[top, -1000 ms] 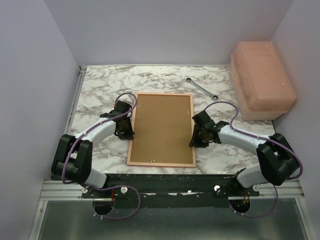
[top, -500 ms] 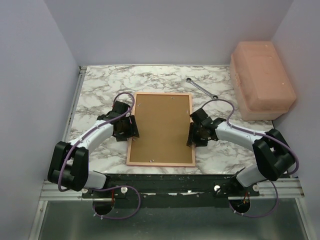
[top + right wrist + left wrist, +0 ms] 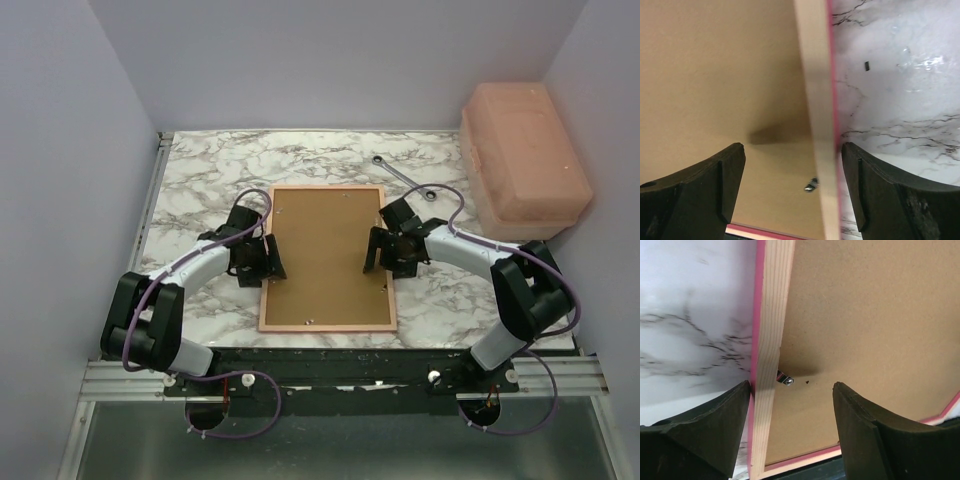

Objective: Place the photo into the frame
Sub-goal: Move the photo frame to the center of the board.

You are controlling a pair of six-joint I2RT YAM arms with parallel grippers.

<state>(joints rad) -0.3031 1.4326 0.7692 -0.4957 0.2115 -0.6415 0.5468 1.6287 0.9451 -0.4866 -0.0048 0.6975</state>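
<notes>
both jaws have sprung wide since the earlier view, where they were pinched in at the frame's sides, and the right arm (image 3: 470, 262) has swung further in over the right rail; the frame's near end seems to have slid a touch to the right. nearest the arm bases, the frame (image 3: 325, 326) lies face down on the desk (image 3: 200, 190), with its near rail close to the desk's front edge, its pale wood reverse up and a line of pink round the outside. the brown backing panel (image 3: 325, 250) sits inside it. the photo shows in no view, so whether it lies under the panel cannot be told. the left jaws stand open astride the left rail and hold nothing, with one finger (image 3: 715, 430) out over the marble, the other over the panel and a small metal tab (image 3: 785, 380) between them. the right jaws are likewise open and empty astride the right rail, with a second tab (image 3: 811, 185) just inside it. further off lie a wrench (image 3: 403, 178) and a pink box (image 3: 525, 160). the likely trouble is that a finger lifting off crooked could hook a rail and drag the frame toward the front edge. if the tabs are not turned over the panel, any lift or flip would let the panel and print drop out
</notes>
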